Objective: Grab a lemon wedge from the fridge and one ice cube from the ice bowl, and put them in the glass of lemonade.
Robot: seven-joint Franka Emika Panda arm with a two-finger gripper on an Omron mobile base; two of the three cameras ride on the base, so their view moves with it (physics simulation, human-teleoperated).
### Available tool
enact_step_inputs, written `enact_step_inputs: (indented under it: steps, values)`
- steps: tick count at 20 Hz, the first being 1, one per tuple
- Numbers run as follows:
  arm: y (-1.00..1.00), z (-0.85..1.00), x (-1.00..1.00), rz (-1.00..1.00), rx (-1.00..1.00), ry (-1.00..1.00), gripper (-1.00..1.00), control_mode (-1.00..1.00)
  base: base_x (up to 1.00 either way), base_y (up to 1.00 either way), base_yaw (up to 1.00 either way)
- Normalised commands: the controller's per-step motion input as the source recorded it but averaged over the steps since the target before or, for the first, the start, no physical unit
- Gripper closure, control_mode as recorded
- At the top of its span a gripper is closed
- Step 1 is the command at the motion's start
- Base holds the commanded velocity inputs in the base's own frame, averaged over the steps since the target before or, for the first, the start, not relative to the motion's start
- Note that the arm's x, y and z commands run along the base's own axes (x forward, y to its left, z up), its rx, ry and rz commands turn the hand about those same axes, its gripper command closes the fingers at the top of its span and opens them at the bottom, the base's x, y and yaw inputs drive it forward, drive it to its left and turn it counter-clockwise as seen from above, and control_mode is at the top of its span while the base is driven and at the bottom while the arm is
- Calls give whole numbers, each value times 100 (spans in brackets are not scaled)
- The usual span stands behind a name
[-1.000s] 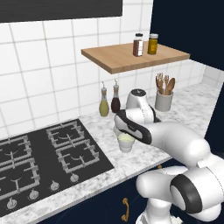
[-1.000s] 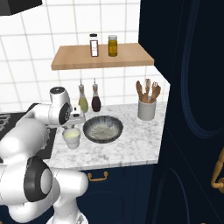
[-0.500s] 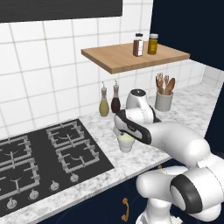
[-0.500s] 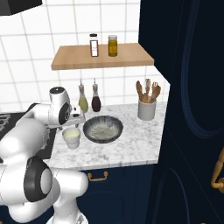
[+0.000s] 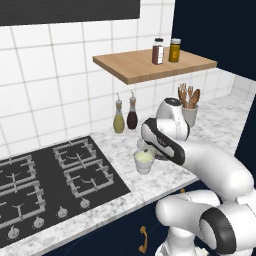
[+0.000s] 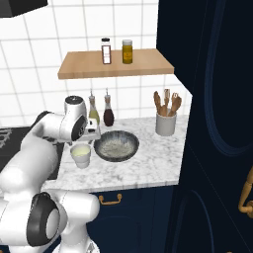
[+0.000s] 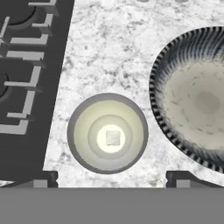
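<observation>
glass [image 7: 107, 133]: on the bench beside the hob [image 7: 26, 83], small pale cube at its middle
bowl [image 7: 197, 100]: just beside glass
jaws: wide apart, holding nothing, above glass

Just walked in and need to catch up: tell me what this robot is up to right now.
The arm's gripper hangs over the glass of lemonade on the marble counter, fingers spread wide with nothing between them. A small pale square piece, likely an ice cube, sits in the drink. The ice bowl stands right beside the glass, with the stove on the glass's other side. No lemon wedge is visible in the glass.
</observation>
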Motion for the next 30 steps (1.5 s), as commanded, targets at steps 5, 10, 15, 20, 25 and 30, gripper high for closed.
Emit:
enact_step_inputs:
  steps: [5, 10, 15, 20, 25, 30]
  values:
    - [-29, 33, -78, -3, 5, -2, -100, -100, 0, 0, 0]
    - [-32, 77, -100, -12, -2, 9, -100, -100, 0, 0, 0]
    - [-9, 53, -97, -20, -6, 9, -100, -100, 0, 0, 0]
    - [-7, 3, -55, -5, 0, -1, -100, -100, 0, 0, 0]
    - [0, 0, 0, 0, 0, 0, -100, -100, 0, 0, 0]
    - [0, 0, 0, 0, 0, 0, -100, 100, -42, -31, -41]
